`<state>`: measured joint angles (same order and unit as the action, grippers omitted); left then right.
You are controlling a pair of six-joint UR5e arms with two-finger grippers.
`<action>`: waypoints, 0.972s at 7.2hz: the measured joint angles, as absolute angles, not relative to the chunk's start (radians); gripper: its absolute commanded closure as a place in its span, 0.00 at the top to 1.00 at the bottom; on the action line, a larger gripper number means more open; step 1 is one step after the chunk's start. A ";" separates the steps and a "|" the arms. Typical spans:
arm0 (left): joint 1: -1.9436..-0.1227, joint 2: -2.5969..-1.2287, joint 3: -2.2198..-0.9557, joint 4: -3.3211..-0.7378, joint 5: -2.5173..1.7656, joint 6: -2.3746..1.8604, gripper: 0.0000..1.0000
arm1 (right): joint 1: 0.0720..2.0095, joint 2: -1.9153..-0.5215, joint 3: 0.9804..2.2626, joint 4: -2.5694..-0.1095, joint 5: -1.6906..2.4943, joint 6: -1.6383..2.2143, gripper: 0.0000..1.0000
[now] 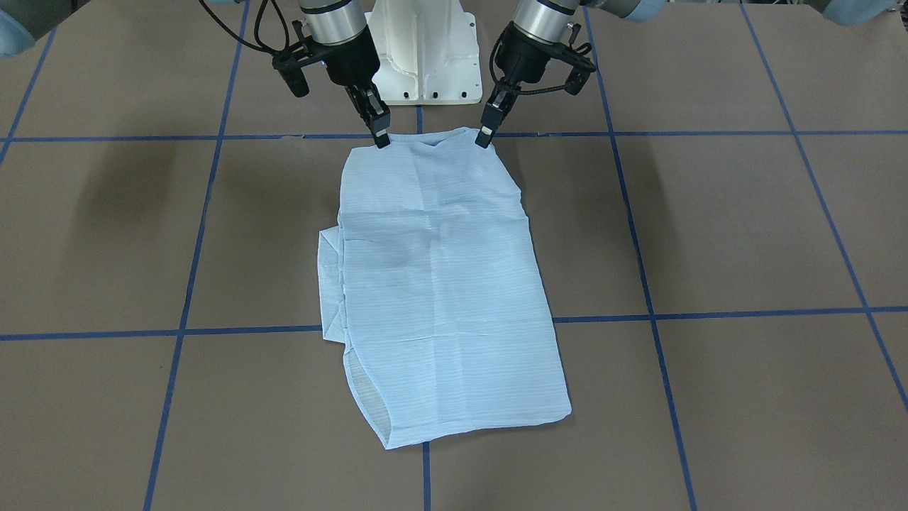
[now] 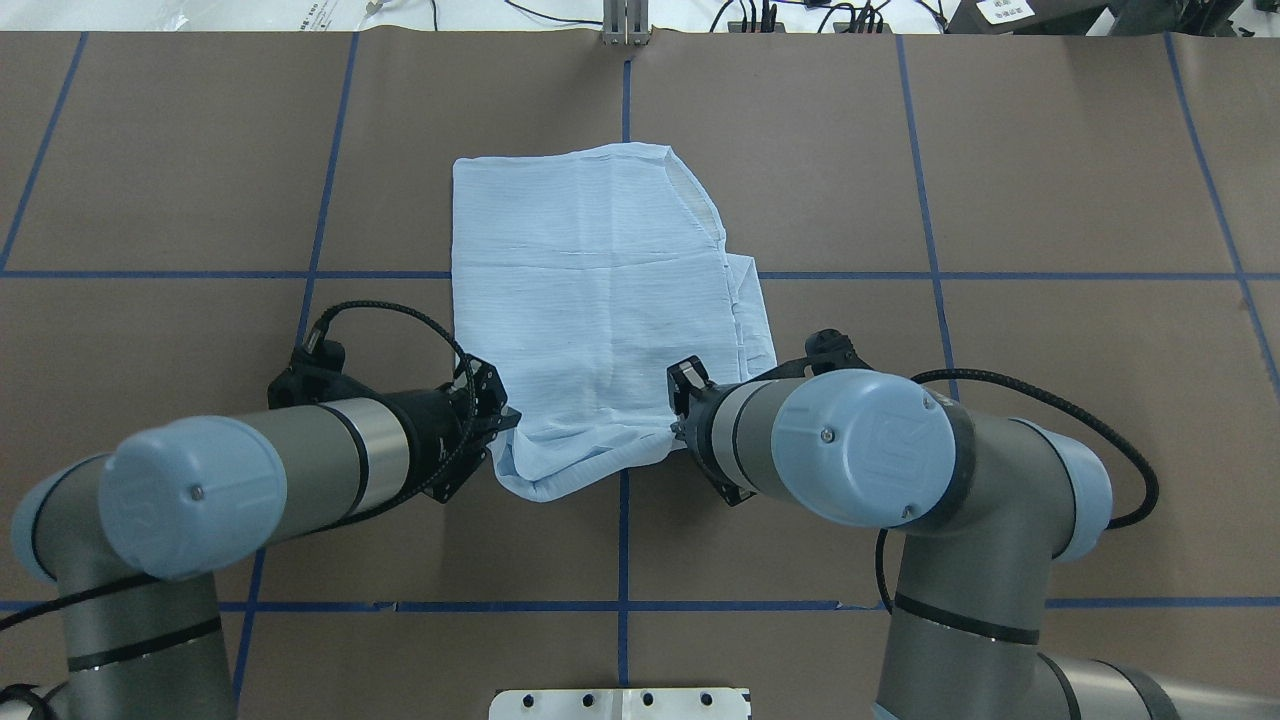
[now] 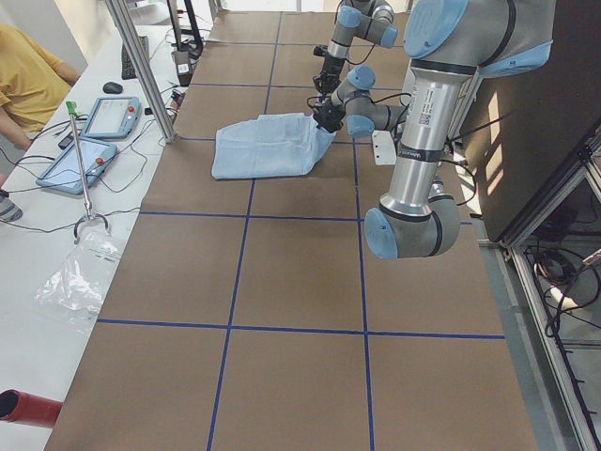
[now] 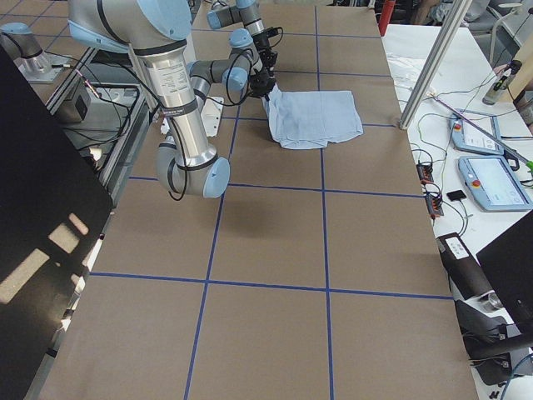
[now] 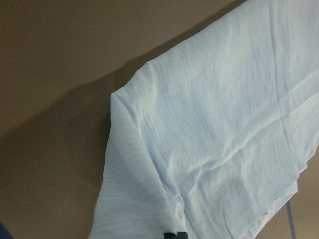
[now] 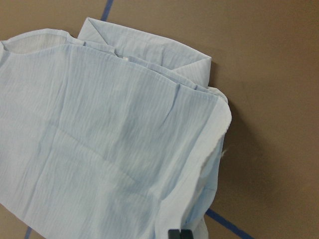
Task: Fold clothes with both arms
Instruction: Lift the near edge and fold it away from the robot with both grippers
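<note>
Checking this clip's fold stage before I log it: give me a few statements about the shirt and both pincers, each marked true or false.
1. The left pincer and the right pincer both meet the shirt at its edge nearest the white base. True.
2. The shirt lies bunched in a heap. False: it lies spread flat as a long panel.
3. A folded flap sticks out from under the shirt on the robot's right side. True.
4. The right pincer hangs over the shirt's far end. False: it is at a near corner.
</note>
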<state>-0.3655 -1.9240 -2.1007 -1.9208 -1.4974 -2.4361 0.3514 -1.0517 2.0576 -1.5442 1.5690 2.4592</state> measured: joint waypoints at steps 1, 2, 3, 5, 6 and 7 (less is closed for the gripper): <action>-0.410 -1.939 -2.099 -1.916 -1.529 -2.412 0.00 | 0.379 -1.038 2.043 -1.548 1.574 2.448 0.00; -0.443 -1.949 -2.093 -1.913 -1.543 -2.390 0.00 | 0.414 -1.002 2.012 -1.562 1.581 2.428 0.00; -0.474 -1.964 -2.078 -1.913 -1.549 -2.368 0.00 | 0.456 -0.956 1.972 -1.578 1.600 2.402 0.00; -0.530 -1.998 -2.010 -1.920 -1.552 -2.322 0.00 | 0.531 -0.870 1.856 -1.586 1.643 2.341 0.00; -0.558 -2.026 -1.963 -1.924 -1.555 -2.303 0.00 | 0.562 -0.827 1.780 -1.583 1.656 2.310 0.00; -0.595 -2.062 -1.909 -1.929 -1.564 -2.279 0.00 | 0.596 -0.777 1.686 -1.565 1.677 2.277 0.00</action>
